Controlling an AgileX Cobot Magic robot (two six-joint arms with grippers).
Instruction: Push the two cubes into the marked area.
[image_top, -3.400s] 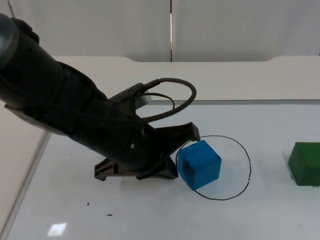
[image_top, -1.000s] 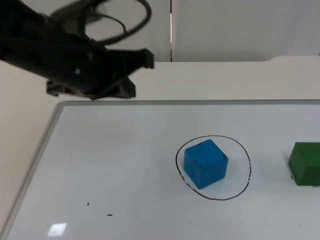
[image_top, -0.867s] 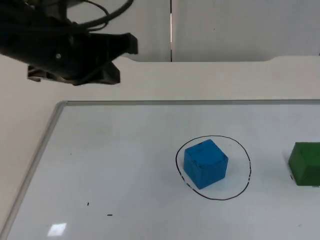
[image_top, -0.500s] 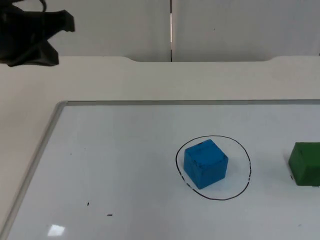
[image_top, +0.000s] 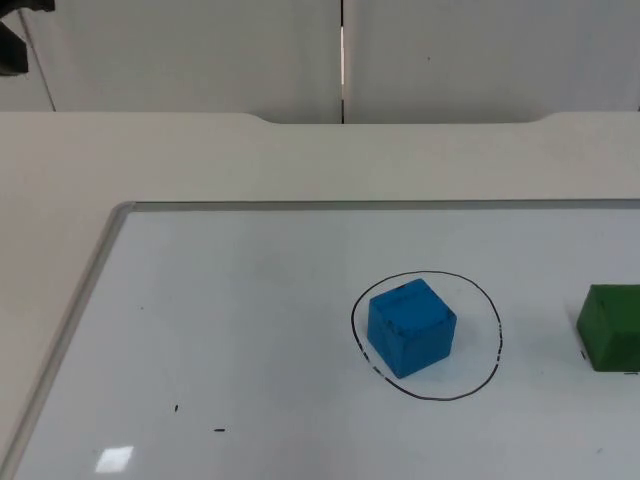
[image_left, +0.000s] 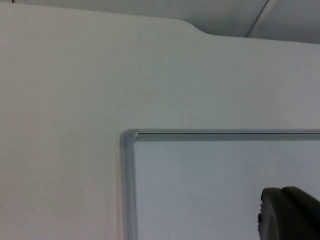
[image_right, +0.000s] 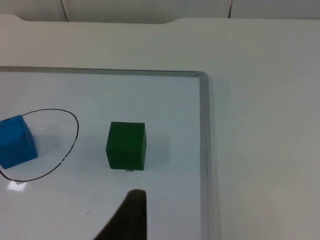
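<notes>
1. While you look down from the top view, note the blue cube sits inside the drawn black circle, toward its left side, flat on the whiteboard
2. You'll find the green cube well right of the circle, outside it, at the picture's right edge
3. In the right wrist view you get the same layout: green cube just beside the circle line but not touching it, blue cube inside the line
4. The right gripper hangs above the whiteboard, short of the green cube and apart from it; you see one dark fingertip, so I cannot tell whether it's open or closed
5. The left gripper is off over the whiteboard's corner frame, far from both cubes; just one dark fingertip visible, but it's closed
6. In the top view, a scrap of the left arm sits at the upper left corner, over the partition wall
7. The whiteboard lies on the white table; its right frame edge runs near the green cube
</notes>
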